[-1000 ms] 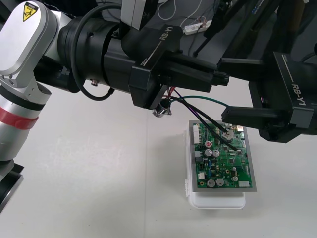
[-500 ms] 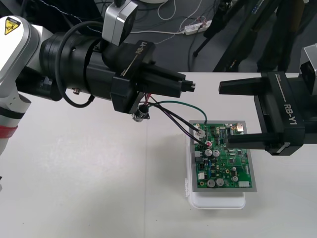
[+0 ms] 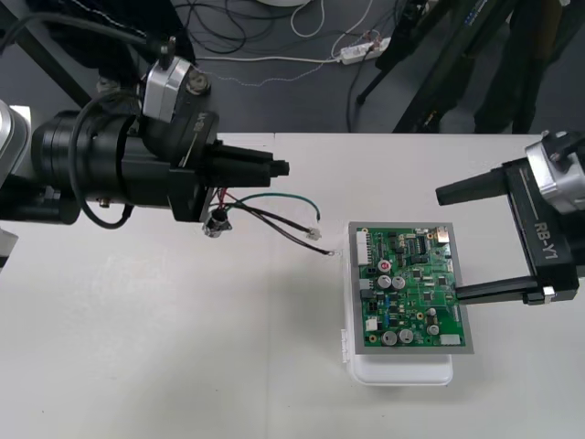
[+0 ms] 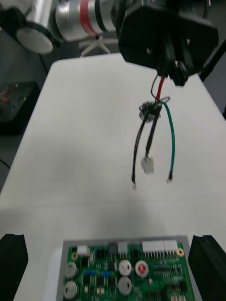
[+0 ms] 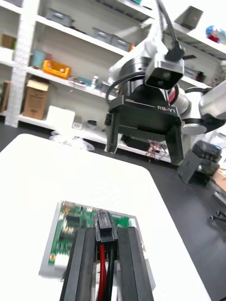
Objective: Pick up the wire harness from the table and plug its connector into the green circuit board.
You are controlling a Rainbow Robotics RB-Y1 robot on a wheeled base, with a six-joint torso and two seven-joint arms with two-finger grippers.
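My left gripper (image 3: 280, 168) hovers over the table left of the green circuit board (image 3: 411, 291), shut on the wire harness (image 3: 265, 212). The round metal socket (image 3: 218, 224) hangs just under the fingers. Green and black wires trail toward the board and end short of its left edge. In the left wrist view a black plug (image 5: 104, 228) with red and black wires sits between the shut fingers (image 5: 84, 263). From the right wrist the harness (image 4: 153, 136) dangles above the table with a small white connector (image 4: 147, 164). My right gripper (image 3: 447, 243) stands open at the board's right side.
The board rests on a white base (image 3: 402, 370) right of the table's middle. The dark floor strip with cables (image 3: 302, 37) runs beyond the far edge. Bare table (image 3: 164, 347) lies left and in front of the board.
My left gripper has drawn back to the left with the harness, taking the wire ends off the board. The right gripper has pulled away to the right.
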